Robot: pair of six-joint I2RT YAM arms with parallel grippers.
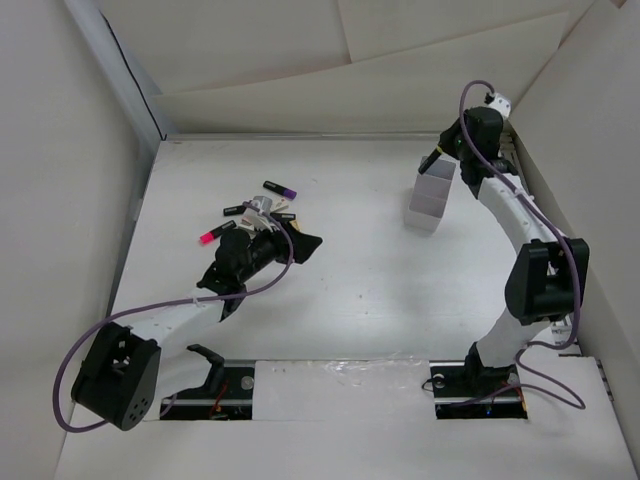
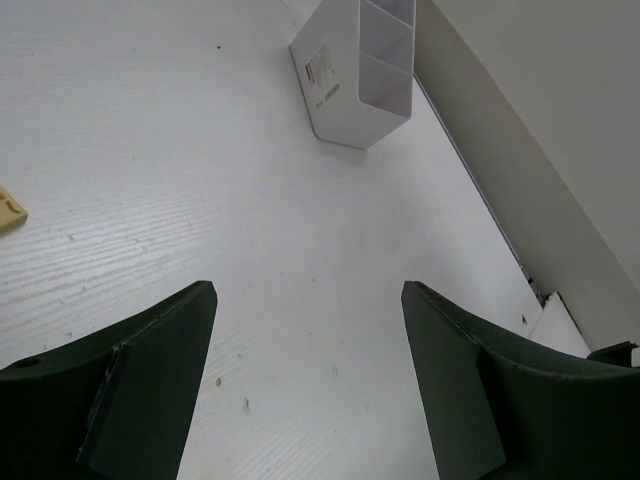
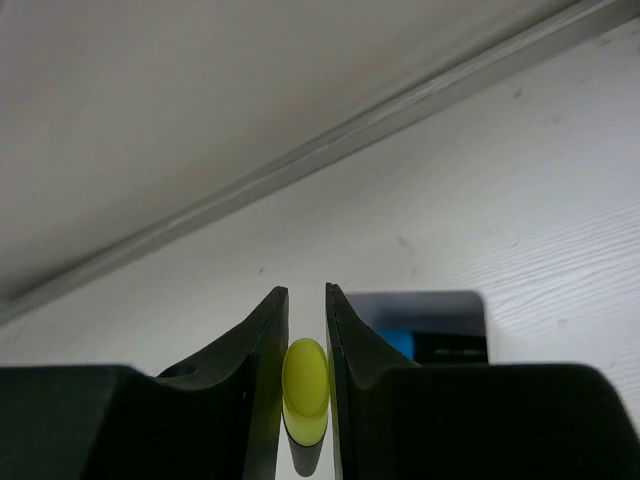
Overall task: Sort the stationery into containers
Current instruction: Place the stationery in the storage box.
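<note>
Your R hand [image 3: 306,300] is clenched on a yellow-tipped piece [image 3: 305,378] over the far end of the white box [image 1: 425,212] — centre it on one compartment before releasing. L hand [image 2: 308,292] gapes empty — markers [image 1: 278,187] well left of box.

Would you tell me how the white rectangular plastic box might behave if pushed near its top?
The white rectangular plastic box stands tall on a narrow base, so a high push would probably tip it. Its thin walls look light, so a low push would likely slide it over the white table.
</note>
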